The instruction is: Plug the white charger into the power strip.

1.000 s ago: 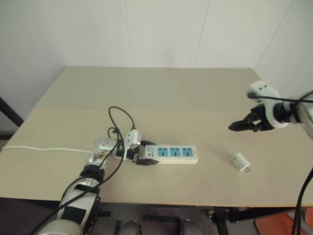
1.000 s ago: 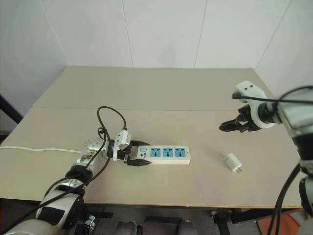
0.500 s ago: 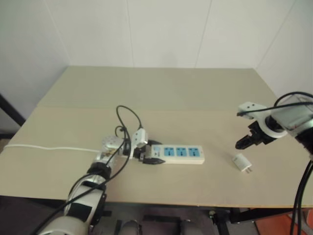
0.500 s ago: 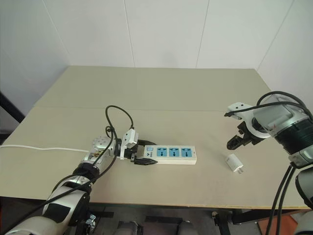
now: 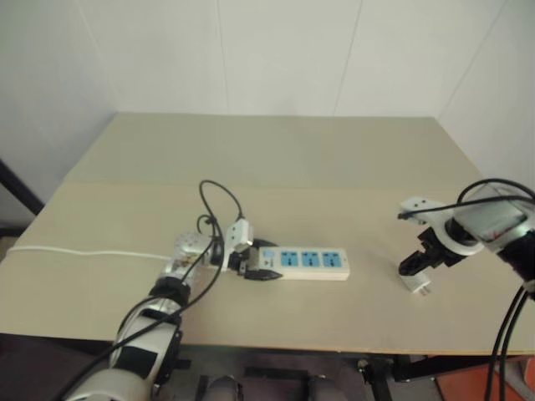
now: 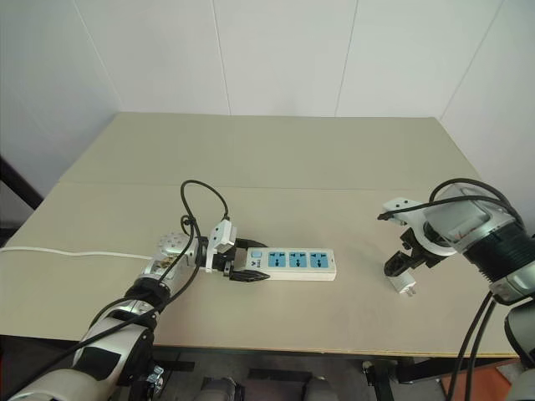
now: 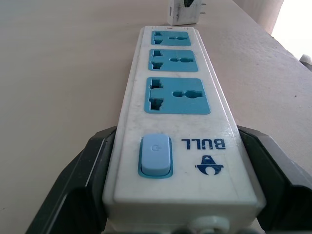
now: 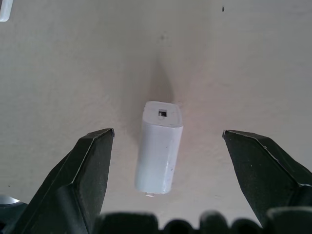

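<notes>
The power strip [image 6: 294, 262], a long white bar with three blue sockets, lies flat near the table's front middle. My left gripper [image 6: 241, 270] is shut on its switch end, one black finger [image 7: 80, 187] on each long side. The white charger [image 6: 404, 286] lies on its side on the table to the right of the strip, and it also appears past the strip's far end [image 7: 185, 9]. My right gripper [image 6: 394, 267] points down just above the charger [image 8: 159, 146] and stands open, one finger [image 8: 90, 165] on either side without touching it.
The strip's thin white cord [image 6: 75, 253] runs left off the table [image 6: 276, 159]. A black cable loop [image 6: 201, 205] rises from my left wrist. The table's front edge is close below the strip and charger. White walls stand behind and to the right.
My right gripper has come down and tipped to point at the table, now straddling the charger from above. The left gripper still holds the strip, now slightly further right.
</notes>
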You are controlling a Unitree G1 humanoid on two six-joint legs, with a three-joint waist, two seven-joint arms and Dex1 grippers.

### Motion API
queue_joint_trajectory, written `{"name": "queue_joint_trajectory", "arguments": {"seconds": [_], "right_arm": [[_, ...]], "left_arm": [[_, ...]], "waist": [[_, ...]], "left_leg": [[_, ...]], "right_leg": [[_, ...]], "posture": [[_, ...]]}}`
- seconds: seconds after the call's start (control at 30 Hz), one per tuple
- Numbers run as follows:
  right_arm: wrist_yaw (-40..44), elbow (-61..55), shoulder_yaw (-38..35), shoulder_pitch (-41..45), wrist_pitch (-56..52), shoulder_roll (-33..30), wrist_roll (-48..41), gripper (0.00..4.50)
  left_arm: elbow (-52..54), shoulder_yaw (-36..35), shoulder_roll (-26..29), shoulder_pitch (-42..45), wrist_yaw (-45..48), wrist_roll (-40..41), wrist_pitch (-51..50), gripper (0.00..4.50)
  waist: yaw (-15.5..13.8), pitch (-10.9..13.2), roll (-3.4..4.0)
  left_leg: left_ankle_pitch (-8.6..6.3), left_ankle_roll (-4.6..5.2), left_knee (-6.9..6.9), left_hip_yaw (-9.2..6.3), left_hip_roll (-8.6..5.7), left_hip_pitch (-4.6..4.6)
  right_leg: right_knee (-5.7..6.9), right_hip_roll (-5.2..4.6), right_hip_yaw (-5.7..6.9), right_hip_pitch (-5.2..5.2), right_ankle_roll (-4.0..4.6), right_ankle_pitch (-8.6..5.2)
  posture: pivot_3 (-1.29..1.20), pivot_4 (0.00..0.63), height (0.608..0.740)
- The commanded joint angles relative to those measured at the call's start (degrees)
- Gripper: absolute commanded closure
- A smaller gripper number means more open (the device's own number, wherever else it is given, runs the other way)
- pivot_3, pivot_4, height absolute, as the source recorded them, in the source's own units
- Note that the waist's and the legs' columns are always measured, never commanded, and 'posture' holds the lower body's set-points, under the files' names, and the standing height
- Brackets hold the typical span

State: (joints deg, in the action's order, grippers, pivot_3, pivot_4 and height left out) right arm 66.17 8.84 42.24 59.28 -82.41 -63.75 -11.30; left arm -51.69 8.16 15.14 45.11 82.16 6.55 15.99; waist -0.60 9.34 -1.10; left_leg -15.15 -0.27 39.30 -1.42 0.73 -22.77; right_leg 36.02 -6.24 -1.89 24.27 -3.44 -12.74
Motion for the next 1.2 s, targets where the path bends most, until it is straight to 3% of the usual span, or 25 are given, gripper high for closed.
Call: {"name": "queue_joint_trajectory", "arguments": {"seconds": [0.03, 0.37, 0.73, 0.87, 1.07, 1.2], "right_arm": [[-1.5, -1.1, -3.0, -1.4, -1.5, 0.4, -1.0, 0.28], [-6.5, 3.5, -7.6, -4.1, -0.2, 5.1, -1.4, 0.28], [-7.4, 3.3, -7.3, -5.0, -0.6, 5.3, -1.9, 0.28], [-7.4, 2.5, -6.9, -5.5, -0.8, 5.2, -2.1, 1.14], [-7.3, 1.4, -6.7, -6.2, -1.2, 4.9, -2.4, 3.27], [-7.3, 0.5, -6.6, -6.6, -1.1, 4.7, -2.5, 3.39]], "left_arm": [[0.2, 1.4, -0.6, -0.5, 0.3, -1.1, -0.9, 1.19], [0.4, 1.5, 0.1, -0.7, 0.3, -1.2, -1.0, 1.19], [0.7, 1.6, 0.5, -0.8, 0.1, -1.2, -1.1, 1.19], [0.9, 1.6, 0.5, -0.9, -0.2, -1.2, -1.1, 1.19], [1.2, 1.6, 0.8, -1.0, -0.3, -1.1, -1.3, 1.19], [1.2, 1.6, 1.0, -0.9, -0.3, -1.2, -1.4, 1.19]], "waist": [[0.0, 0.0, 0.0], [0.0, 0.0, 0.0], [0.1, 0.0, 0.0], [0.1, 0.0, 0.0], [0.2, 0.0, -0.01], [0.2, 0.0, -0.01]], "left_leg": [[0.0, 0.0, 0.0, 0.0, 0.0, 0.0], [0.0, 0.0, 0.01, -0.01, 0.0, 0.0], [0.0, 0.0, 0.01, -0.01, 0.0, 0.02], [0.0, 0.0, 0.01, -0.01, 0.0, 0.01], [0.0, 0.0, 0.01, -0.02, 0.0, 0.03], [0.0, 0.0, 0.01, -0.02, 0.01, 0.03]], "right_leg": [[0.0, 0.0, 0.0, 0.0, 0.0, 0.0], [0.01, 0.0, 0.01, -0.01, 0.0, 0.0], [0.01, 0.0, 0.01, -0.02, 0.0, 0.0], [0.01, 0.0, 0.01, -0.03, 0.0, 0.0], [0.01, 0.0, 0.01, -0.04, 0.0, 0.0], [0.01, 0.0, 0.02, -0.04, 0.0, 0.0]], "posture": [[0.0, 0.15, 0.74], [0.0, 0.15, 0.74], [0.0, 0.15, 0.74], [0.0, 0.15, 0.74], [0.0, 0.15, 0.74], [0.0, 0.15, 0.74]]}}
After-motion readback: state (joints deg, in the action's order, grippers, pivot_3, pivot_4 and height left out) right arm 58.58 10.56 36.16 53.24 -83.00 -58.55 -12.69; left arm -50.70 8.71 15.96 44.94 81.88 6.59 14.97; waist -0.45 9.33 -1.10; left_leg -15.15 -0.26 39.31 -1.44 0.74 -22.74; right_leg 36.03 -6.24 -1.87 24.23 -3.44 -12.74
